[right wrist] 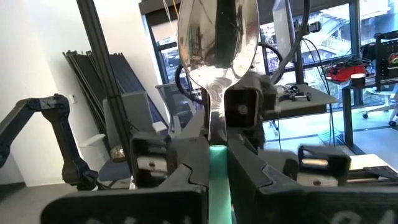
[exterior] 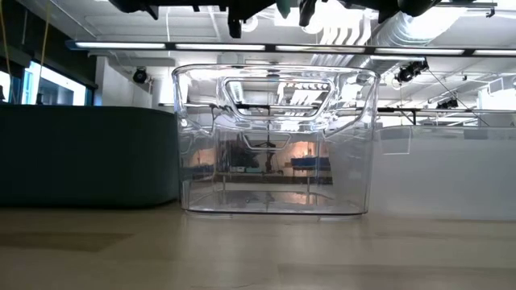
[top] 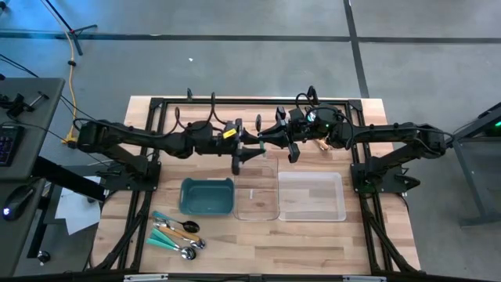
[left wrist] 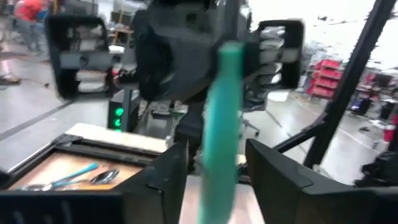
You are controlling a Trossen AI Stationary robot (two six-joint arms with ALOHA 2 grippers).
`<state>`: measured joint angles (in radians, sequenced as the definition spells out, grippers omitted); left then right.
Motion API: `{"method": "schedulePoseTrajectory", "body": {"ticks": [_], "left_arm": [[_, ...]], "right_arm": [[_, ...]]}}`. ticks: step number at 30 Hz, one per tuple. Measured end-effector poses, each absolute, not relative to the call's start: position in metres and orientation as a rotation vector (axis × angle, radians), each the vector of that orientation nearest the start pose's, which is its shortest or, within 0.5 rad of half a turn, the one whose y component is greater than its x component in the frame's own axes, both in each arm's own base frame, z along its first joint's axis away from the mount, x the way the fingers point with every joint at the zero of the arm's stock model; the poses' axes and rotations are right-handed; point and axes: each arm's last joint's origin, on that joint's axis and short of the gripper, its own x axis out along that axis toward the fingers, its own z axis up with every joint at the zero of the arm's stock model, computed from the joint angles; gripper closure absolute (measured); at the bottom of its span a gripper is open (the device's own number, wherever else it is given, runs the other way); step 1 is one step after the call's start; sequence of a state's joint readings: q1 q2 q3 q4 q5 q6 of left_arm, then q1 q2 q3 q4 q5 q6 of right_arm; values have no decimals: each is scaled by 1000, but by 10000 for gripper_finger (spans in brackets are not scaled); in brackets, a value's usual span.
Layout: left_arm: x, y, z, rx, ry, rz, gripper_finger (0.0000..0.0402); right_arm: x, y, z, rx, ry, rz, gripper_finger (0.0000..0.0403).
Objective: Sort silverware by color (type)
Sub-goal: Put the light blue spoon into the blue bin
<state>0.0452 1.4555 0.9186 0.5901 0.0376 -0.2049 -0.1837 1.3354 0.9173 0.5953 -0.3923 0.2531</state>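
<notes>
From above, the two arms meet nose to nose over the back of the counter (top: 258,243), the left hand (top: 249,150) and the right hand (top: 270,136) almost touching, with a teal-handled spoon (top: 261,140) in the small gap between them; its long axis runs roughly across the line joining the two hands, so both are equally near it, and it hangs well above the clear trays (top: 311,196) and the teal bin (top: 207,196). The rest of the silverware (top: 178,233) lies partly in a loose bunch near the front left of the counter, partly at the back right under the right arm. The low view shows only the teal bin and the clear trays (exterior: 274,145) on the counter and dark parts of the arms at the top edge; the spoon is not visible there. In the left wrist view the teal handle (left wrist: 221,124) stands between the left hand's fingers (left wrist: 168,180), which are parted and not visibly clamped on it. In the right wrist view the right hand (right wrist: 217,162) is closed on the teal handle, and the shiny silver bowl (right wrist: 217,34) of the spoon points away from it. I judge this a handover, turning on the left hand closing squarely across the handle.
</notes>
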Motion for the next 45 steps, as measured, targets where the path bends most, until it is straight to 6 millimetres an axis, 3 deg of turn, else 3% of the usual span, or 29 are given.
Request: {"method": "schedulePoseTrajectory", "body": {"ticks": [7, 20, 25, 32, 38, 45], "left_arm": [[332, 14, 293, -201, -72, 18, 346], [330, 17, 293, -178, -61, 36, 348], [322, 21, 300, -158, -47, 49, 348], [295, 19, 316, -93, 55, 47, 348], [263, 16, 327, -81, 71, 46, 348], [214, 10, 308, -160, 36, 50, 348]], "right_arm": [[297, -44, 332, 202, -141, 228, 387], [297, -44, 331, 240, -121, 229, 275], [288, -50, 332, 232, -63, 188, 237], [259, -59, 345, 193, -16, 82, 197], [240, -63, 351, 207, 26, 42, 190], [229, -64, 355, 200, 34, 23, 190]]}}
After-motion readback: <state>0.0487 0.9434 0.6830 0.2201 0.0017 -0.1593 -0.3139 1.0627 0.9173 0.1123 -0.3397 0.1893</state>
